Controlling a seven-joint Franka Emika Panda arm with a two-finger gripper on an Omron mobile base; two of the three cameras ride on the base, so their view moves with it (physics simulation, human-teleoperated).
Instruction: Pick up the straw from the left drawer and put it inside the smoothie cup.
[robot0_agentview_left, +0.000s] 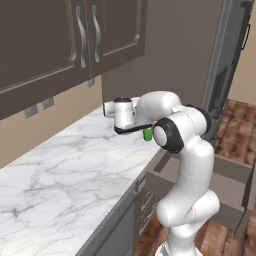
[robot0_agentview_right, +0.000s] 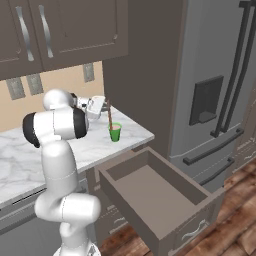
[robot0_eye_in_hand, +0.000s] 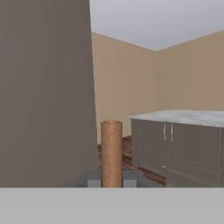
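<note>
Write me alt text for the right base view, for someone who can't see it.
A white robot arm's gripper holds a thin orange-tan straw upright over a small green smoothie cup on a white marble counter. Below, a wide taupe-brown drawer stands open, beside a grey refrigerator.

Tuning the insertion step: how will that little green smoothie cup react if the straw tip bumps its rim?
The smoothie cup looks small and tapered toward its base, so probably light and apt to tip or slide on the smooth marble counter. Liquid shows near its rim, so a knock could spill. The straw, held upright in the gripper, looks straight and likely stiff, passing force on.
</note>
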